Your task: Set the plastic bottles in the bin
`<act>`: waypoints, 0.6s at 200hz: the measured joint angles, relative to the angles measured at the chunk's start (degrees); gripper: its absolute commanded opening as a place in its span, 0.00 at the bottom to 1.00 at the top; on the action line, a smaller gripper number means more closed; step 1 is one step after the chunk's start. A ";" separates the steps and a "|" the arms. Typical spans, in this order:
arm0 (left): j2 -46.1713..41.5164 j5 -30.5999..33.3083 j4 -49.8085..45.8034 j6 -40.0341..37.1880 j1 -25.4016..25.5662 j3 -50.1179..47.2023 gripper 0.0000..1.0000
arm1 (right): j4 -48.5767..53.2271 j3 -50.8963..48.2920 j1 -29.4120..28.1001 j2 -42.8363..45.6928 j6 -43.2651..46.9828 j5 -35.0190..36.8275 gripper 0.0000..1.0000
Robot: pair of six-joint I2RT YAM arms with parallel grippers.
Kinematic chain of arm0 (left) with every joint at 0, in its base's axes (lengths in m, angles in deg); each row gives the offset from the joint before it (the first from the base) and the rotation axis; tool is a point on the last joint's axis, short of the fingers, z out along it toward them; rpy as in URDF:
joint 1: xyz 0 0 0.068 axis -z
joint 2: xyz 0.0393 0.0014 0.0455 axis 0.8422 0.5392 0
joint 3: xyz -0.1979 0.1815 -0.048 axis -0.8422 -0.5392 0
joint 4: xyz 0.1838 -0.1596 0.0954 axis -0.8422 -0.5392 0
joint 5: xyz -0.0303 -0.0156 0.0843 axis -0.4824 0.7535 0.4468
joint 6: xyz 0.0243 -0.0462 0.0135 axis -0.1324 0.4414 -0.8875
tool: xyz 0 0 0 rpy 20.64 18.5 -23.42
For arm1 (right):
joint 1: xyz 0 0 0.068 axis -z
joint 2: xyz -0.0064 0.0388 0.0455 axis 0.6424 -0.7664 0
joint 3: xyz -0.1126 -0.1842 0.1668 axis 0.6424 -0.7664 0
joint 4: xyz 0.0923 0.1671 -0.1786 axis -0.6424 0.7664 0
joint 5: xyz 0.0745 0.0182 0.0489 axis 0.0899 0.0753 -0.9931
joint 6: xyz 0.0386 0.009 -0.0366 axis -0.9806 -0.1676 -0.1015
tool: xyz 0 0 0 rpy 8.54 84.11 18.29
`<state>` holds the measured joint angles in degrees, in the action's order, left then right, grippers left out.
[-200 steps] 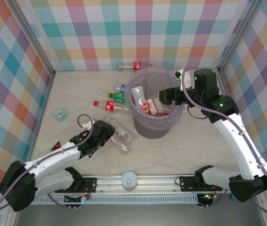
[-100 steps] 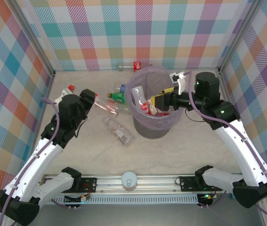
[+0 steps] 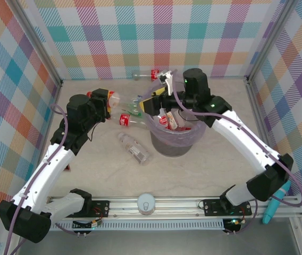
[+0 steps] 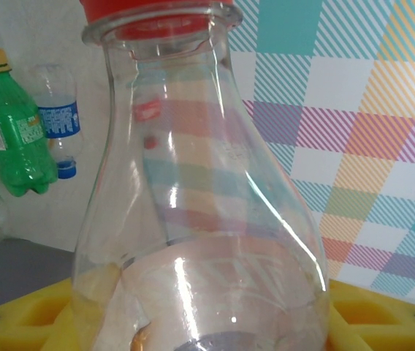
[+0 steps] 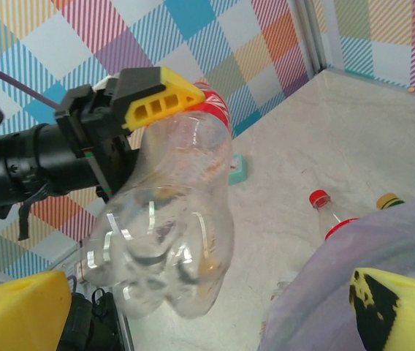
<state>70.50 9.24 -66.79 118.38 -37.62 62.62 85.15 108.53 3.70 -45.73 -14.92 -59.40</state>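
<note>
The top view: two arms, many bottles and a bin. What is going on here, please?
The left arm's fingers are closed on a clear red-capped bottle, held up off the table to the left of the bin. The right arm's fingers stand open and empty over the bin's rim. Some bottles lie inside the bin; several others lie on the table.

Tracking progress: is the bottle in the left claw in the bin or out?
Out. The left claw grips the clear bottle to the left of the bin, outside its rim.
</note>
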 measured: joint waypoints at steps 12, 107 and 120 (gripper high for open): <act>-0.04 0.04 0.33 0.28 0.00 -0.02 0.16 | -0.11 1.01 -0.28 -1.66 0.02 -0.52 0.96; 2.58 -0.94 11.45 4.33 -0.35 -3.48 0.21 | 0.22 9.09 -3.56 -8.70 1.05 -2.45 0.95; 3.26 -1.53 12.22 4.33 -0.52 -3.48 0.21 | 0.28 9.90 -4.57 -10.03 1.18 -2.43 0.95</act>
<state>73.75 7.71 -54.57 122.70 -38.15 59.15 85.43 118.43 -0.87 -55.77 -13.74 -61.83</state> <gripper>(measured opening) 0.533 0.951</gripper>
